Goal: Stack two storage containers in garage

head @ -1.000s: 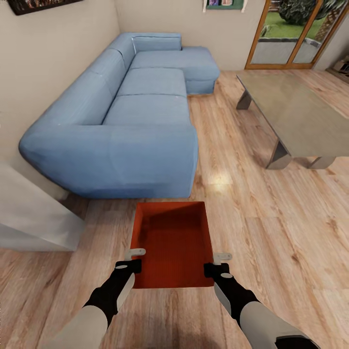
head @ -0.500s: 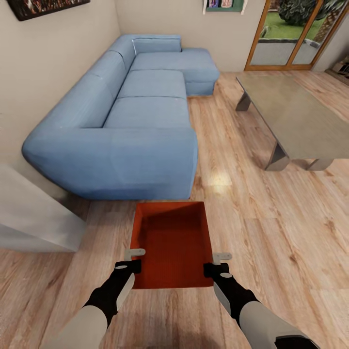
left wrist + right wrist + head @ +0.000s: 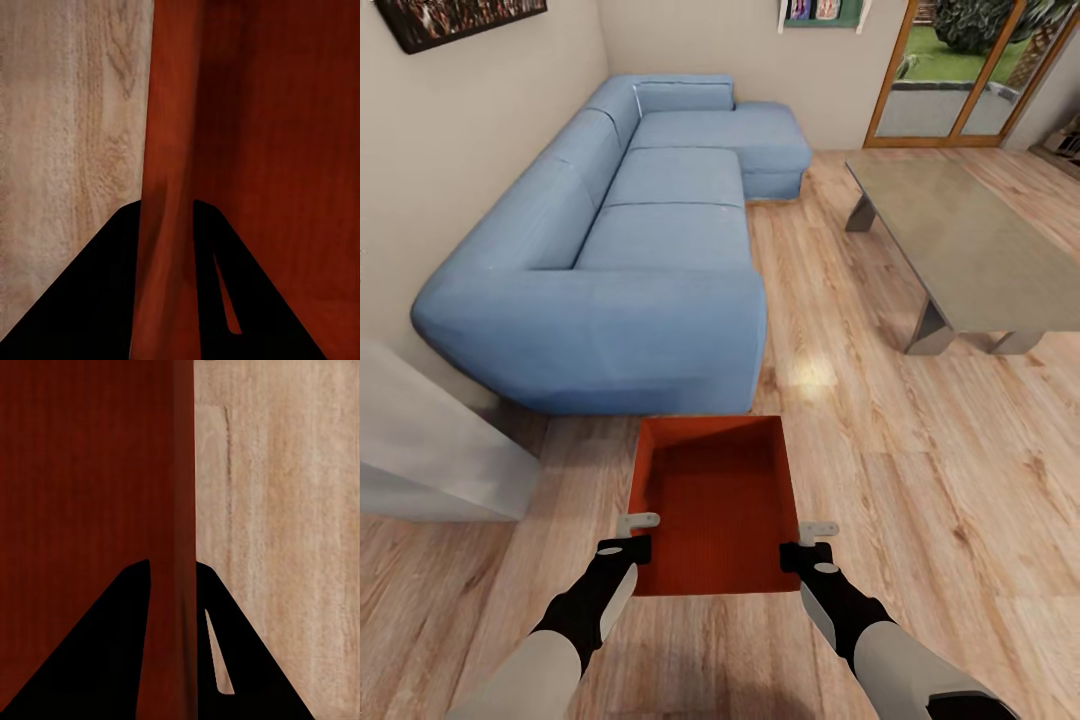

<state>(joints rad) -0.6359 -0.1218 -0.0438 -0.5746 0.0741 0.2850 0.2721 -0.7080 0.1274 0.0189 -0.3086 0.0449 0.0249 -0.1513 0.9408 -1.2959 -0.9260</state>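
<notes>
A dark-framed picture (image 3: 455, 20) hangs on the beige wall at far left; below it a pale translucent slab (image 3: 430, 440) juts in by the big light-blue sectional sofa (image 3: 630, 250). Above the light wood-plank floor (image 3: 940, 480), held just in front of the sofa's near arm, is one orange-red rectangular storage container (image 3: 715, 500), lidless, ribbed inside — carried between both arms. The left tool (image 3: 635, 535) is clamped on the container's left wall near the close corner; from the left wrist, its dark fingers (image 3: 97, 300) straddle that wall (image 3: 169, 150). The right tool (image 3: 808, 540) grips the right wall likewise, fingers (image 3: 247, 660) pinching either side of the red wall (image 3: 176, 472). Further right stands a low grey tabletop (image 3: 970, 240), well apart from the container; behind it, wood-framed glass doors (image 3: 960, 70) show greenery.
</notes>
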